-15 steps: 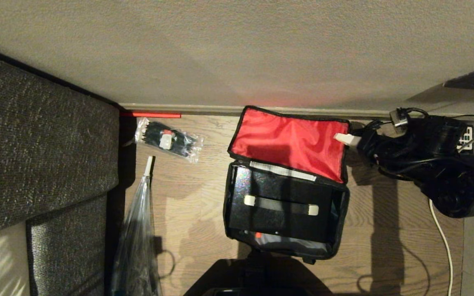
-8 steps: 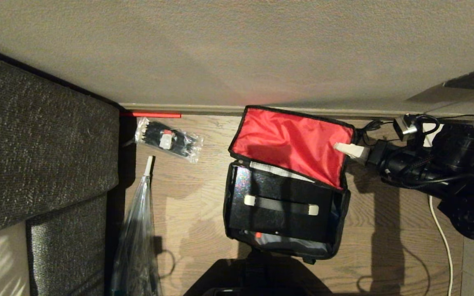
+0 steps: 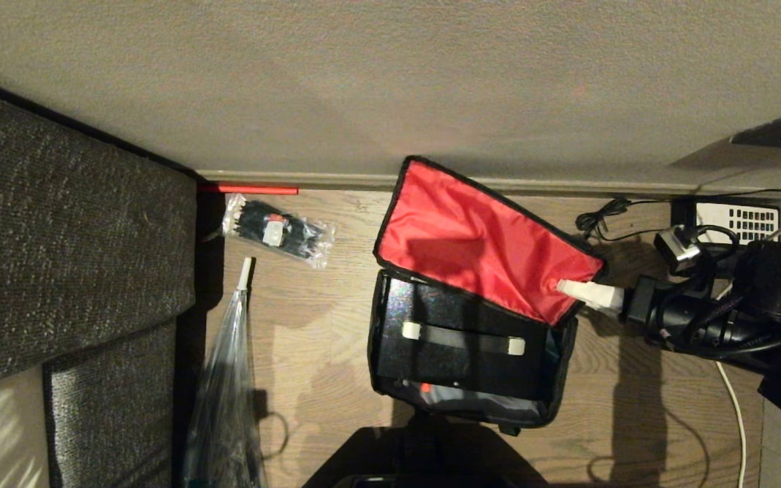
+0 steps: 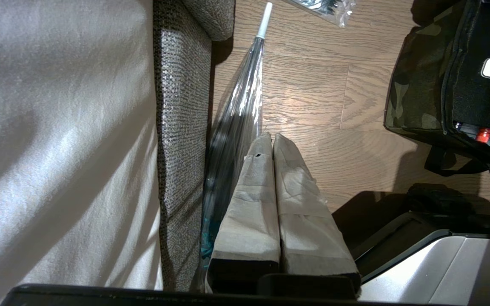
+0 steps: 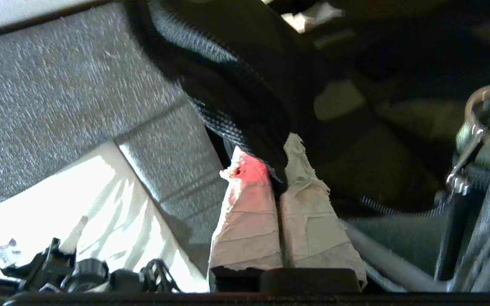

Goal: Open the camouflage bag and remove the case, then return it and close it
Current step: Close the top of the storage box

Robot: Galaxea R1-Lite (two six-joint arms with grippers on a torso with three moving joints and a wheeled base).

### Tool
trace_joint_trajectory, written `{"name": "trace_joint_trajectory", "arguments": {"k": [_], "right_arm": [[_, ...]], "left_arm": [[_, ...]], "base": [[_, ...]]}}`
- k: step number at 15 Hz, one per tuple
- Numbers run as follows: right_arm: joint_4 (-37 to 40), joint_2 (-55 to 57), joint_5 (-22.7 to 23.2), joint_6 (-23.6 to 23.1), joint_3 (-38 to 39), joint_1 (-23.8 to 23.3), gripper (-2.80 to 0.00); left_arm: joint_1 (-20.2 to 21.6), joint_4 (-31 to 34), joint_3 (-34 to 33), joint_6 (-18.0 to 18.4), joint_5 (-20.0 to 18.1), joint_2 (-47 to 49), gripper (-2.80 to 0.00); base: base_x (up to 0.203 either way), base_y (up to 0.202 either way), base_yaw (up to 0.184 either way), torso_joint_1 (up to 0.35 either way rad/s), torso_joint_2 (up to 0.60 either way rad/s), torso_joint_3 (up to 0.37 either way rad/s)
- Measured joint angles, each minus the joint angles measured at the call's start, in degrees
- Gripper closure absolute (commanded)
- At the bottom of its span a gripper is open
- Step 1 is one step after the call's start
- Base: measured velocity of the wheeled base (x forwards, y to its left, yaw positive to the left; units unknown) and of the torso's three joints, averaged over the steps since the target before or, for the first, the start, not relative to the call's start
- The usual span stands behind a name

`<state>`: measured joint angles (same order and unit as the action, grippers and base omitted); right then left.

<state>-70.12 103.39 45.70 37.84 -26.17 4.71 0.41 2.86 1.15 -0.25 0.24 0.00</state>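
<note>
The camouflage bag (image 3: 378,352) stands on the wooden floor with its lid (image 3: 472,237) raised, red lining showing. Inside lies a black case (image 3: 445,308) with a grey handle. My right gripper (image 3: 567,287) comes in from the right and is shut on the lid's right corner, which hangs over the bag's right rim. In the right wrist view its taped fingers (image 5: 270,165) pinch the lid's black edging (image 5: 236,114). My left gripper (image 4: 270,140) is parked high at the left, shut and empty, with the bag's camouflage side (image 4: 415,85) off to its right.
A grey sofa (image 3: 58,237) fills the left. A clear folded umbrella (image 3: 224,379) and a packet of black cable ties (image 3: 278,230) lie beside it. The wall skirting (image 3: 336,179) runs behind the bag. A black telephone (image 3: 736,218) and a white cable (image 3: 733,400) lie at the right.
My right gripper has moved toward me with the lid's right corner, so the lid now slants down over the bag's right side. The bag's body and the left arm stayed put.
</note>
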Motion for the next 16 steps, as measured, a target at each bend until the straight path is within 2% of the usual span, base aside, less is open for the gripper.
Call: {"name": "trace_joint_trajectory", "arguments": {"k": [3,7,10,16], "right_arm": [[2.7,-1.1,1.4,-3.9,1.8,0.0,0.0],[10.9,-2.2,1.8,-14.4,4.5,0.5,0.0],[15.9,-3.0,1.7,-19.6,5.7,1.0,0.0],[18.1,-3.4,1.5,-21.9,6.8,1.5,0.0]], "left_arm": [[0.0,0.0,0.0,0.0,0.0,0.0,0.0],[0.0,0.0,0.0,0.0,0.0,0.0,0.0],[0.0,0.0,0.0,0.0,0.0,0.0,0.0],[0.0,0.0,0.0,0.0,0.0,0.0,0.0]], "base": [[0.0,0.0,0.0,0.0,0.0,0.0],[0.0,0.0,0.0,0.0,0.0,0.0],[0.0,0.0,0.0,0.0,0.0,0.0],[0.0,0.0,0.0,0.0,0.0,0.0]]}}
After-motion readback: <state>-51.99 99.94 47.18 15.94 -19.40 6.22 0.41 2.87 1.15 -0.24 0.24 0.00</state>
